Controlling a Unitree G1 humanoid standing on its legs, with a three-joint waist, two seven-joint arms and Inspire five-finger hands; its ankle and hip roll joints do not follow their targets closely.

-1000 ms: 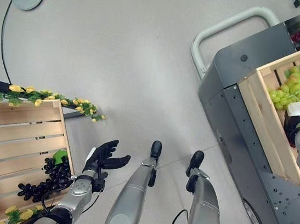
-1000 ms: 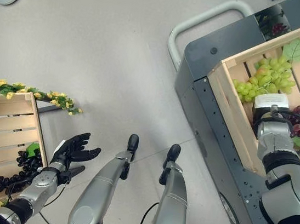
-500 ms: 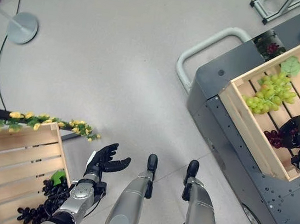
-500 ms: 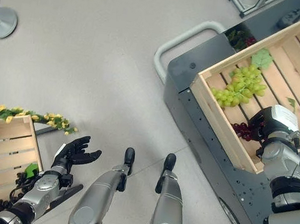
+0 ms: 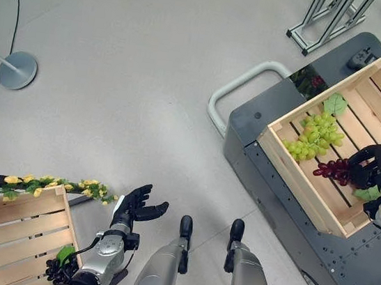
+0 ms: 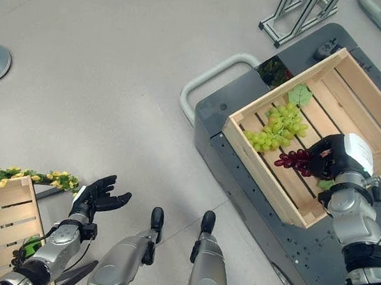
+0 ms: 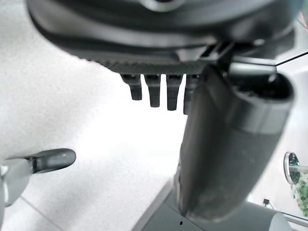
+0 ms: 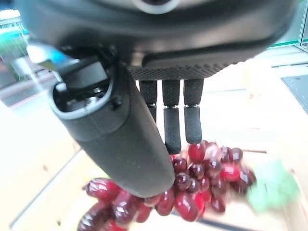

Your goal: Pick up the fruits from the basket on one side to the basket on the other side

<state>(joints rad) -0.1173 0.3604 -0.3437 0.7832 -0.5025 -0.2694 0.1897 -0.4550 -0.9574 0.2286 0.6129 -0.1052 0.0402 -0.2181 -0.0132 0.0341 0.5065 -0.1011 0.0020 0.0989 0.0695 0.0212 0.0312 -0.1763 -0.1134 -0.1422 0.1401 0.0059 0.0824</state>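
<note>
Your right robot hand (image 6: 334, 156) is pinching the red grapes (image 6: 296, 159) over the right crate (image 6: 257, 169), near its front edge. If it is letting go carelessly, they could be tumbling out. Your left robot hand (image 5: 133, 204) is spread wide.

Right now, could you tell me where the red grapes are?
The red grapes are on the robot's right, in the wooden crate on the cart, beside the green grapes and held by the right hand.

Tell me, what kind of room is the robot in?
Probably a lab or workshop: a plain grey floor, a grey wheeled cart carrying a wooden crate of grapes, and a metal stand.
</note>
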